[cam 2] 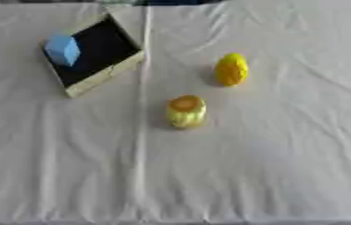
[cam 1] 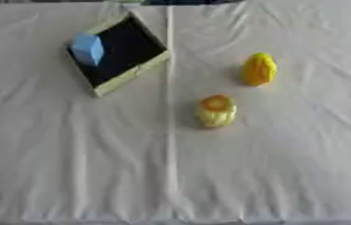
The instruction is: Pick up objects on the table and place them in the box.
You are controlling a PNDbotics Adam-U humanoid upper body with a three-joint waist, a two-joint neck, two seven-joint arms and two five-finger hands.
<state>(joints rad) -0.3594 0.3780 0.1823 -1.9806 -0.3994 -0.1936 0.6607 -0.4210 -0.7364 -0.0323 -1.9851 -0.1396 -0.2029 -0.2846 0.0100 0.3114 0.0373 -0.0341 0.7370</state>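
White cloth over my bench (cam 1: 286,176), box (cam 1: 132,74) far left holding a blue block (cam 1: 87,48), yellow rounded object (cam 1: 259,69) right, yellow orange-topped object (cam 1: 217,111) centre, neither robot hand visible.

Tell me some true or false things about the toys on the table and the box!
1. The blue block is in the box. True.
2. Both yellow things are in the box too. False: the yellow oval thing and the yellow thing with the orange top lie on the white cloth, outside the box.
3. A robot hand is holding the blue block. False: no hand shows in either view.
4. The box is dark inside. True.
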